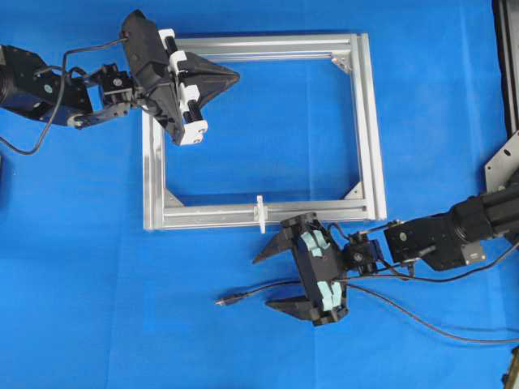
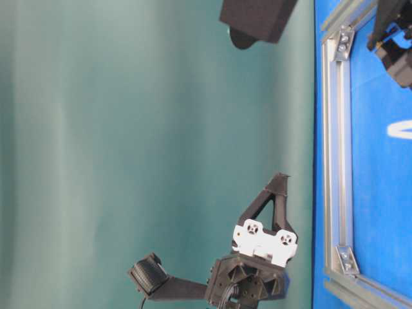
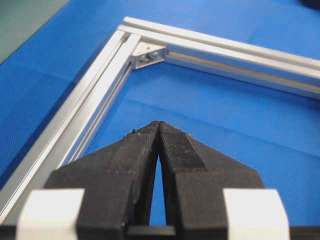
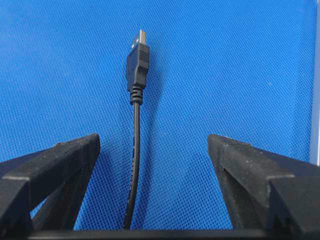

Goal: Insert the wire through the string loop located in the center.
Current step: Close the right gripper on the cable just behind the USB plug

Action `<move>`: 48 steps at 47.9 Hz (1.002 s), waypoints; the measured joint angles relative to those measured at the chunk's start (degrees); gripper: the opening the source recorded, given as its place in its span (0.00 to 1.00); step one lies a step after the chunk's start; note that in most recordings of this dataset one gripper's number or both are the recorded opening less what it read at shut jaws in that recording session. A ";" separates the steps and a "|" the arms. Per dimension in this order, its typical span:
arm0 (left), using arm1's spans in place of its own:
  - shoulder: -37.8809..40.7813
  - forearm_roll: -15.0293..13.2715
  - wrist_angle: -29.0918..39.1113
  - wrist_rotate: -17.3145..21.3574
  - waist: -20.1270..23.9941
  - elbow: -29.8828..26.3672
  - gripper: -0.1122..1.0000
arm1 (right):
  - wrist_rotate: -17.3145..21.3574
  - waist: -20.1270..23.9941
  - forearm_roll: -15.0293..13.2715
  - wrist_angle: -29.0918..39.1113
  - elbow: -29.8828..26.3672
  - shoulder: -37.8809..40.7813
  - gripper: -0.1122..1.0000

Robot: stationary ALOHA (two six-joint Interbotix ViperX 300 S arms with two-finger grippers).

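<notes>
The wire lies on the blue mat, its plug pointing left and its cable trailing off to the right. The white string loop stands upright on the near bar of the silver frame. My right gripper is open, just below the loop, its fingers either side of the cable. In the right wrist view the plug lies ahead of the gripper, with the cable nearer the left finger and untouched. My left gripper is shut and empty over the frame's far left corner.
The frame's corner bracket lies ahead of the left gripper. The right arm's own black cables hang near the wire. A metal bracket stands at the right edge of the mat.
</notes>
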 measured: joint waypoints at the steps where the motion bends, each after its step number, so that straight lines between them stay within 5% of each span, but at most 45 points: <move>1: -0.09 -0.09 -0.09 0.00 0.00 0.00 0.10 | 0.00 0.00 -0.09 0.00 0.00 0.00 0.90; 8: 0.00 -0.09 0.00 0.00 0.00 0.00 0.10 | 0.00 0.00 -0.09 -0.70 -0.09 0.00 0.85; 19: -0.09 0.00 0.00 0.00 0.00 0.00 0.10 | -0.18 0.00 -0.35 -0.79 -0.09 0.00 0.28; 25: -0.09 -0.09 -0.09 0.00 -0.09 0.00 0.10 | -0.26 0.09 -0.53 -0.70 -0.09 0.00 0.09; 48: 0.00 0.00 0.00 0.00 -0.09 0.00 0.10 | 0.00 0.18 -0.44 -0.70 -0.09 0.00 0.08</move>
